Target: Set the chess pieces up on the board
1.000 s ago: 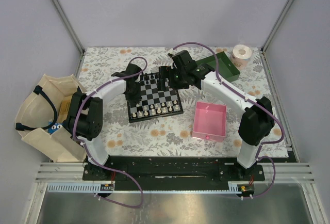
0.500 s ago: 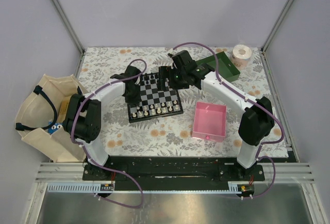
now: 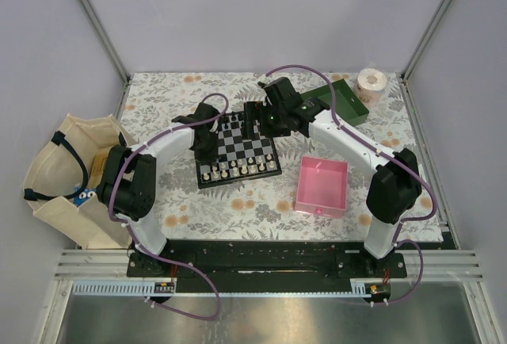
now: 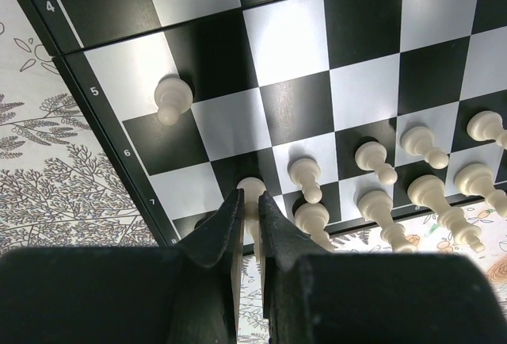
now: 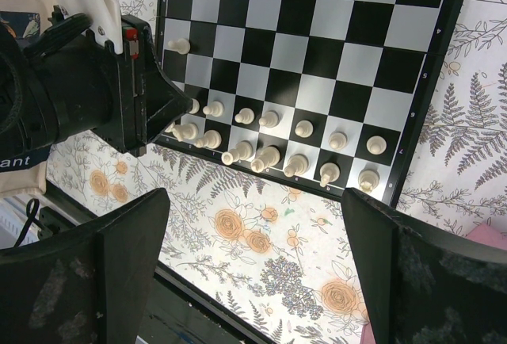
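- Top external view: you have both arms reaching over the board, which lies at mid-table. The left gripper is low at the board's left edge. The right gripper hangs over its far side. The cream-white pieces stand in two ranks along the near edge. From here you cannot tell how either claw stands.
- Left wrist view: the left claw is pressed together on a cream-white pawn, gripped by the head in the rank marked 7, near the board's corner. You cannot tell whether its base touches the square. A neighbour pawn stands just beside it, and a stray pawn stands alone in the rank marked 5.
- Right wrist view: the right claw is spread wide and holds nothing, well above the near ranks. No black pieces show on the squares visible here.
- Judgement: the step in hand is seating this pawn in its rank, not lifting it out.
- Next move: part the fingers only a little, then rise straight up, or you risk toppling the neighbour. The stray pawn probably needs attention afterwards.
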You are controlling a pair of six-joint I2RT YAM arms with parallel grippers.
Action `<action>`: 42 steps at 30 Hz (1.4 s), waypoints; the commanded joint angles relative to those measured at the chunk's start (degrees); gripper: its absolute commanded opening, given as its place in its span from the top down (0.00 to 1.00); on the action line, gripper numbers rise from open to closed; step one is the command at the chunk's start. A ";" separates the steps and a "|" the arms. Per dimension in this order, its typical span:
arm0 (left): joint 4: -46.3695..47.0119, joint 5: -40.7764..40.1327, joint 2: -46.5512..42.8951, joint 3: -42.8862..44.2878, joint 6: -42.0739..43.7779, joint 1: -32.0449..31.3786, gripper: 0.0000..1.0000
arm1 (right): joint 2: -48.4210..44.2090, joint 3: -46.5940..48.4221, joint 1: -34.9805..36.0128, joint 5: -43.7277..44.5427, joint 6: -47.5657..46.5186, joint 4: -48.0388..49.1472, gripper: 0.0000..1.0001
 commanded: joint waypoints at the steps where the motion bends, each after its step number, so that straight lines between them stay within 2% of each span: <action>1: 0.92 -0.05 -1.22 1.76 -0.34 -0.16 0.95 | 0.27 0.53 -0.35 -1.32 -0.03 1.64 0.01; 6: 1.19 -0.49 -1.04 1.32 -0.61 -0.08 0.84 | 0.18 0.44 -0.44 -1.23 -0.21 1.64 0.01; 8: 1.27 -0.32 -1.22 1.32 -0.61 -0.08 0.73 | 0.27 0.53 -0.44 -1.41 -0.21 1.64 0.01; 11: 1.28 -0.23 -1.57 1.67 -0.52 -0.07 0.69 | 0.45 0.62 -0.53 -1.32 -0.12 1.56 0.01; 19: 1.01 -0.49 -3.24 4.39 -0.34 0.01 0.64 | 0.10 0.00 -0.44 -1.06 -0.03 1.56 0.00; 24: 0.66 -4.18 -2.72 7.46 -0.43 0.71 0.57 | -0.08 -0.08 -0.35 -0.88 -0.03 1.64 0.00; 29: 0.05 -5.24 -1.22 9.14 0.18 2.38 0.55 | -0.17 -0.08 -0.44 -0.62 -0.12 1.56 0.01; 42: -1.10 -5.94 3.96 10.46 0.80 4.41 0.55 | 0.10 -0.17 -0.35 -0.97 -0.03 1.47 0.01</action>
